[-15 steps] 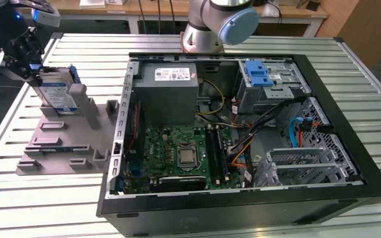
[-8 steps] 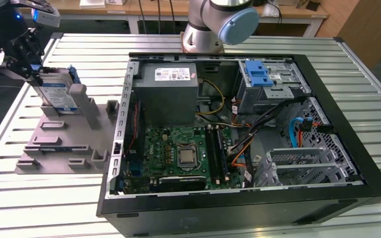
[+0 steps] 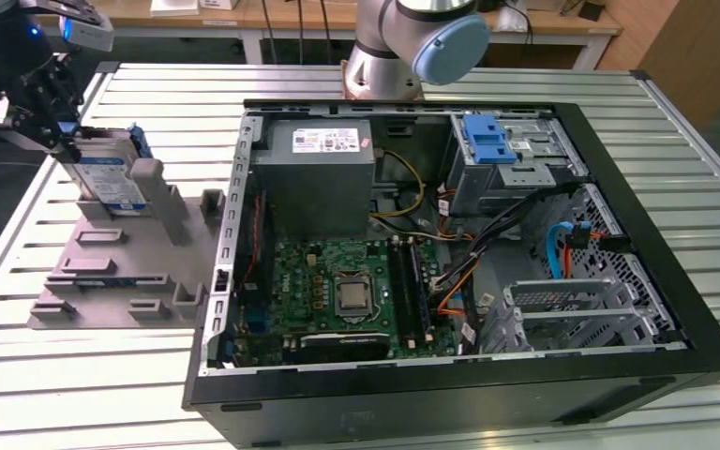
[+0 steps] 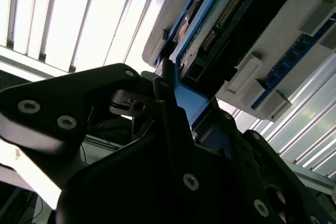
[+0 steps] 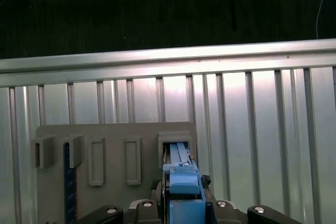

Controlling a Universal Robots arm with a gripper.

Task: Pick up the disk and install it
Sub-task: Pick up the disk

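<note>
The exterior view looks down from high over the bench (image 3: 85,394), taking in computer case (image 3: 460,403) and grey stand (image 3: 110,272). Both wrist views sit close over that stand — the second nearest, apparently tilted along the disk (image 4: 220,19).

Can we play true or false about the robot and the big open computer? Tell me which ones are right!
1. The flat silver hard drive with the blue plastic frame stands upright in the grey slotted plastic stand. True.
2. The end effector is inside the black open computer case. False: it is at the hard drive, to the exterior view's left of the case.
3. A green circuit board lies inside the case. True.
4. The stand sits inside the case. False: it rests on the silver slatted metal table, beside the case.
</note>
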